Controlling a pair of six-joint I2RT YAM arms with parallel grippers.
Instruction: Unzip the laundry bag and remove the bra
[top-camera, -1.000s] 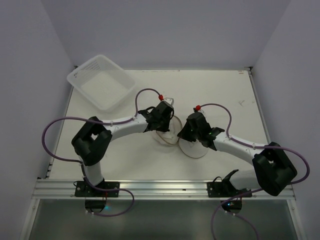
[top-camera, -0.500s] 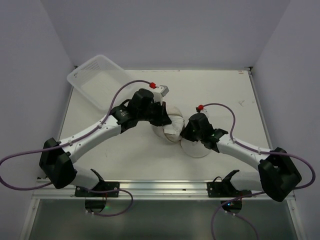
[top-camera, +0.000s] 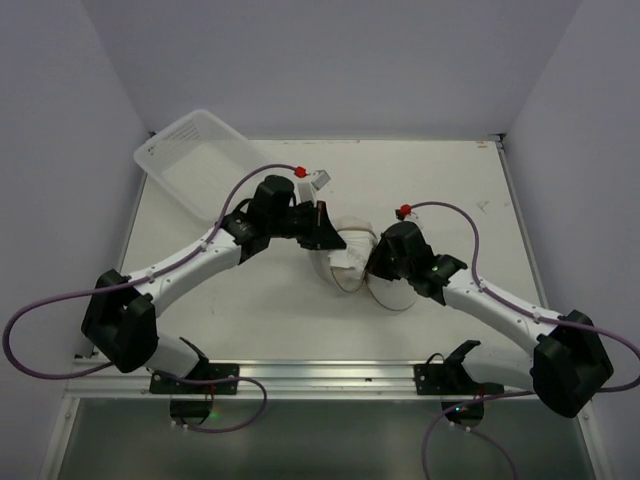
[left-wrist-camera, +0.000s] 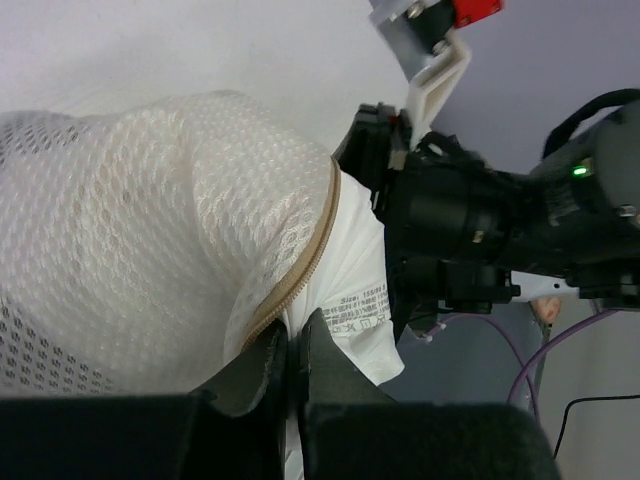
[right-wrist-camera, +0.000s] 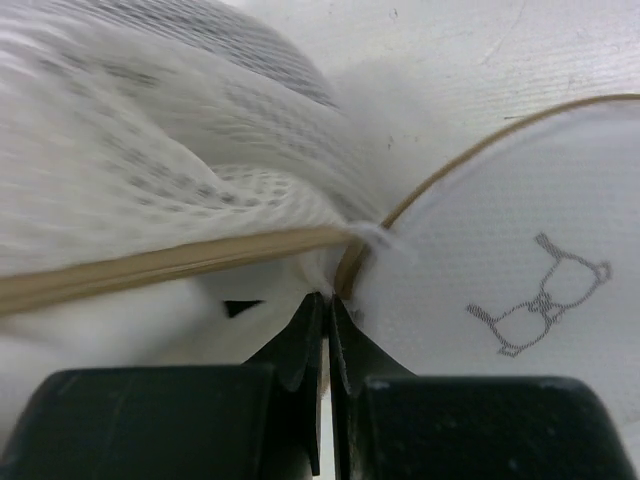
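Mid-table between both grippers, laundry bag unzipped, flat face flopped open; right gripper clenched on its rim; left gripper pinching white labelled cloth at the mouth, possibly the bra; extraction not yet finished

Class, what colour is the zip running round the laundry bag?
Tan; the zip stands out from the cream-white laundry bag best in the right wrist view.
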